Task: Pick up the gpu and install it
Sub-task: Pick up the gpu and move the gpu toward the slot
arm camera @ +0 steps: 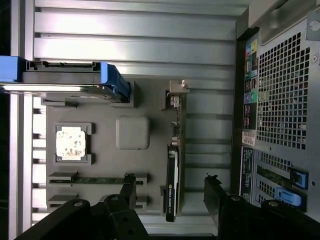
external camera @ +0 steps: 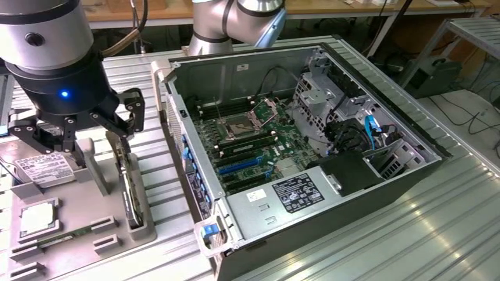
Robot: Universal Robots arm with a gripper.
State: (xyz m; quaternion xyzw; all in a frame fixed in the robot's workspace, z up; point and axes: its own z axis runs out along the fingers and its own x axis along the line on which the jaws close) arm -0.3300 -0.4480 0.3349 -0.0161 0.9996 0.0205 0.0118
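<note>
The pick-up approach is in hand, I judge: the jaws hang wide open and empty above the grey holder (arm camera: pixel 102 165), with the gpu (arm camera: pixel 171 180) on edge in that holder's slot between them, so gripping calls for a straight, centred descent.

Lit brightly from overhead, with white glare streaking the ribbed metal table (external camera: pixel 449 234) toward the exterior view's right and bleaching its slats in the wrist view. Dimmer inside the open computer case (external camera: pixel 234 76), shaded by its own walls. Near-black on the end effector (arm camera: pixel 170 179), barely any detail against the pale table.
</note>
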